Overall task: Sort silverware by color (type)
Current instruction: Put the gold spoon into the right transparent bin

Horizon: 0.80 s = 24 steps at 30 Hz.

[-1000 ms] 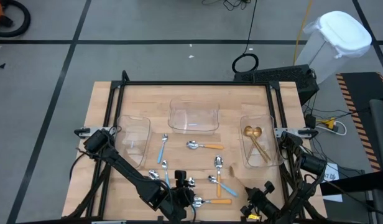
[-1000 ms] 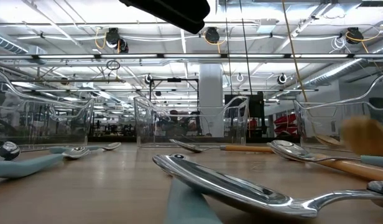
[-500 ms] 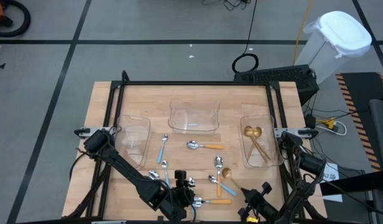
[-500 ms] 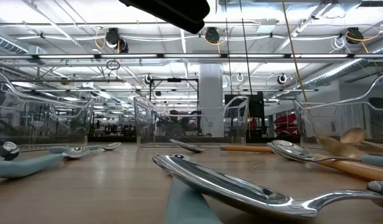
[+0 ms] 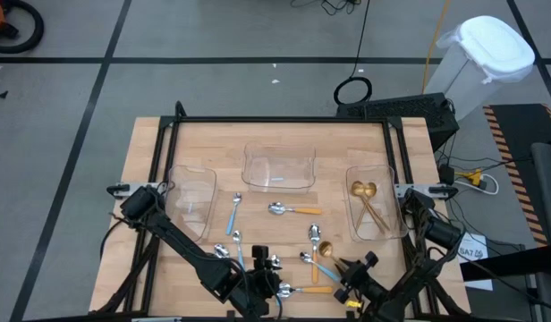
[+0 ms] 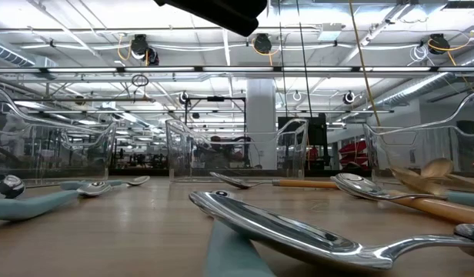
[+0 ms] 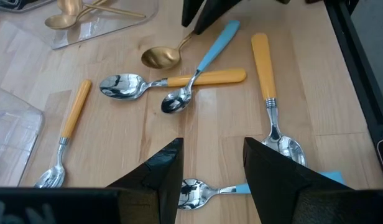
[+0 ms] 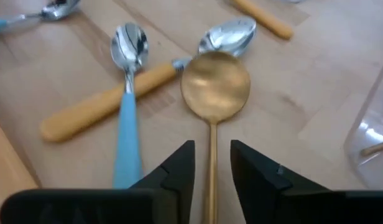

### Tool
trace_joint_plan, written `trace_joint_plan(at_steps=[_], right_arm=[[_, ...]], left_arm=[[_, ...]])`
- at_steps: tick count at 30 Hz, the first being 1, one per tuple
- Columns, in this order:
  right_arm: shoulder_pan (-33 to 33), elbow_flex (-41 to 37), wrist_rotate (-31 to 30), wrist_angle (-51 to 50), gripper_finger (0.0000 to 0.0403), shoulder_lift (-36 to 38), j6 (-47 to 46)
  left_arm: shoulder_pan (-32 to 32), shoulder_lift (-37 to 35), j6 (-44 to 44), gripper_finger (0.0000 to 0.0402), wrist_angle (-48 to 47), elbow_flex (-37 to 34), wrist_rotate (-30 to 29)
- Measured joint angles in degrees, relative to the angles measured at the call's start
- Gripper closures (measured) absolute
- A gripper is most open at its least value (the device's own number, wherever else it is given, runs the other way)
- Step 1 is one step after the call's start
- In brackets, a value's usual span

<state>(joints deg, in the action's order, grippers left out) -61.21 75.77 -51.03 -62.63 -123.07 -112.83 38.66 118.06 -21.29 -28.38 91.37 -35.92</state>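
Orange-handled and blue-handled spoons lie scattered on the wooden table, among them one orange-handled (image 5: 293, 210) and one blue-handled (image 5: 234, 215). A gold spoon (image 5: 326, 249) lies flat beside crossed blue and orange ones (image 7: 198, 78). Two more gold spoons (image 5: 367, 202) lie in the right clear tray. My right gripper (image 5: 347, 270) is open, its fingers on either side of the gold spoon's handle (image 8: 210, 180) without touching it. My left gripper (image 7: 213, 149) hangs open above a blue-handled spoon (image 7: 198, 186) near the front edge.
Three clear trays stand on the table: left (image 5: 190, 201), middle far (image 5: 277, 168) and right (image 5: 396, 210). A black frame (image 5: 275, 119) borders the table. Bare wood lies between the trays and the spoons.
The gold spoon, a blur in the low view a second ago, has come to rest on the table beside the blue and orange spoons. My right gripper has moved down and toward the table's left, up to that spoon's handle.
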Motion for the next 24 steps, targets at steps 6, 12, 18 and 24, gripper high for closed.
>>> trace_joint_plan(at_steps=[6,12,18,24], right_arm=[[-0.5,-6.2,-1.6,10.7,0.0301,0.4,0.3],[-0.6,-10.5,-2.5,17.4,0.0321,0.5,2.5],[-0.4,-10.6,-1.2,16.8,0.0386,0.3,2.7],[0.0,-10.3,-1.7,15.8,0.0389,0.2,0.6]], left_arm=[[0.0,0.0,0.0,0.0236,0.0,0.0,0.0],[0.0,0.0,0.1,0.0236,0.0,0.0,0.0],[0.0,0.0,0.2,0.0236,0.0,0.0,0.0],[0.0,0.0,0.3,0.0236,0.0,0.0,0.0]])
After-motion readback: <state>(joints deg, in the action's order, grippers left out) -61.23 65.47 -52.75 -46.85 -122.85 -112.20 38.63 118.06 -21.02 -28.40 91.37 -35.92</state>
